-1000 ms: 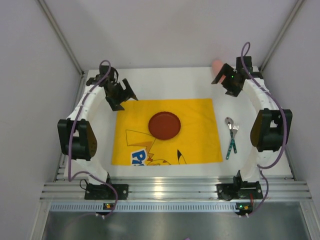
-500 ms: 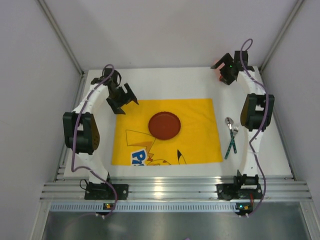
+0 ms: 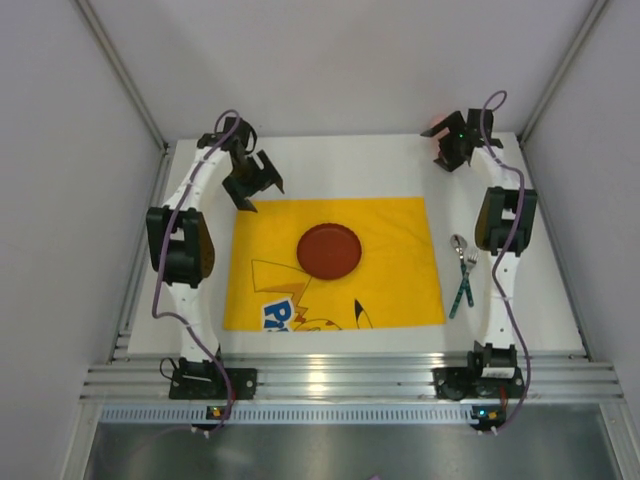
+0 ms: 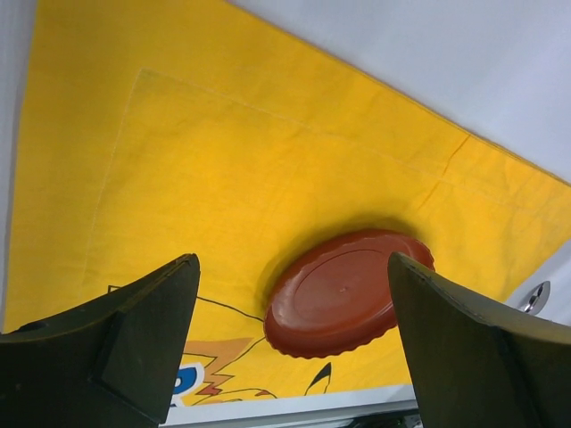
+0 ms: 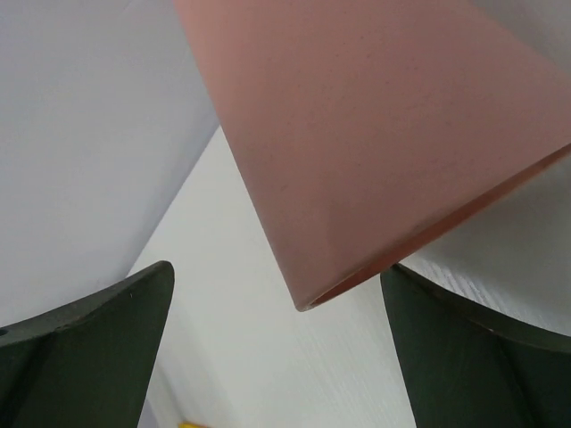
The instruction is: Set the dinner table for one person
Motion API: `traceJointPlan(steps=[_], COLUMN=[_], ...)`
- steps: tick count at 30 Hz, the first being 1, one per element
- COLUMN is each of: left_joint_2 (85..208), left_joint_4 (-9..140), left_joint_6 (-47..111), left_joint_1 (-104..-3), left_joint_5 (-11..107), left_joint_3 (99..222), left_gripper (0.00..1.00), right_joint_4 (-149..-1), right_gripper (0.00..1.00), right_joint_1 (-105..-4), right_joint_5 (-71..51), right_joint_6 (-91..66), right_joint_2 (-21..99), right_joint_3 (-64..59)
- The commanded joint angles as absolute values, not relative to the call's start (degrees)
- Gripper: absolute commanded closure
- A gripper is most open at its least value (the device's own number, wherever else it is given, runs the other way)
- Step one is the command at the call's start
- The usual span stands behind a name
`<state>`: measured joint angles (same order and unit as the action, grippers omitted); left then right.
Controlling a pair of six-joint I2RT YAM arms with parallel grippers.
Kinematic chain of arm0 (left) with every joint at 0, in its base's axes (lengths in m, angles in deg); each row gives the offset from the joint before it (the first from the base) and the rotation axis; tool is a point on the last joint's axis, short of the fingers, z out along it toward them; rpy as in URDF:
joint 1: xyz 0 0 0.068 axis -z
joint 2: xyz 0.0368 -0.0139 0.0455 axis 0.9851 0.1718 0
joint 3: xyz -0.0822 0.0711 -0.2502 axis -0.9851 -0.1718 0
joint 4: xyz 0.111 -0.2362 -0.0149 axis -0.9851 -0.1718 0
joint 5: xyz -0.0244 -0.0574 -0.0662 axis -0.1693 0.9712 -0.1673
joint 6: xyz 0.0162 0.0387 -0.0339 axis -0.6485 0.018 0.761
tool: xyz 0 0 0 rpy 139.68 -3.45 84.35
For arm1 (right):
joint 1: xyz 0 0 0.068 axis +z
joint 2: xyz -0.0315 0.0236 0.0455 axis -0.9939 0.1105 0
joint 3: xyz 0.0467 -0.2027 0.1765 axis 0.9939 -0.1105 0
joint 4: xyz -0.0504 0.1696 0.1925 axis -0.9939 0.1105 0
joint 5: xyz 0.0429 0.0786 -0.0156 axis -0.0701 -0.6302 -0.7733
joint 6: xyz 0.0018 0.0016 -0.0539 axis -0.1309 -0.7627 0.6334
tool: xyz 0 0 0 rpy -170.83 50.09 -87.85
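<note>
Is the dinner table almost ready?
Nearly. The red plate sits on the yellow placemat, with spoon and fork beside it on the dinner table. The right claw is open, facing the pink cup at the far corner. Left: gripping it and setting it by the plate.

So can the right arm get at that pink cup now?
Probably yes: the right arm has its jaws open right in front of the cup, and nothing shows between them.

right end effector advanced to pink cup, left arm extended farther
</note>
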<state>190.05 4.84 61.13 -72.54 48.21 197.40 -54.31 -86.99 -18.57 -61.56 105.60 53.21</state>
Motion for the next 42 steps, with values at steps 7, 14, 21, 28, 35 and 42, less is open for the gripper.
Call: traceJointPlan(steps=[7, 14, 21, 28, 35, 42], left_joint_2=[197.24, 203.50, 203.59, 202.62, 202.71, 202.45], left_joint_4=[-0.40, -3.83, -4.09, -5.50, -4.71, -5.76], left_joint_6=[63.95, 63.77, 63.07, 62.10, 61.75, 60.70], left_joint_1=[-71.24, -70.35, -70.53, -71.14, -71.32, -71.41], left_joint_5=[48.52, 49.76, 49.32, 47.74, 48.44, 47.83], left_joint_3=[206.48, 217.56, 217.83, 217.83, 215.54, 216.25], left_gripper=[0.09, 0.09, 0.09, 0.09, 0.10, 0.10], right_joint_4=[-49.24, -48.97, -52.04, -52.75, -59.60, -64.01], right_gripper=[0.00, 0.00, 0.00, 0.00, 0.00, 0.00], right_joint_1=[-91.12, -91.92, -91.74, -91.48, -91.30, -89.99], right_joint_5=[-18.89, -16.96, -16.60, -15.20, -14.84, -14.75], right_joint_6=[-53.26, -54.13, -58.96, -57.92, -57.90, -62.30], right_joint_2=[89.18, 94.45, 101.75, 95.44, 91.02, 101.48], right_joint_3=[43.78, 53.26, 58.91, 52.15, 41.59, 51.59])
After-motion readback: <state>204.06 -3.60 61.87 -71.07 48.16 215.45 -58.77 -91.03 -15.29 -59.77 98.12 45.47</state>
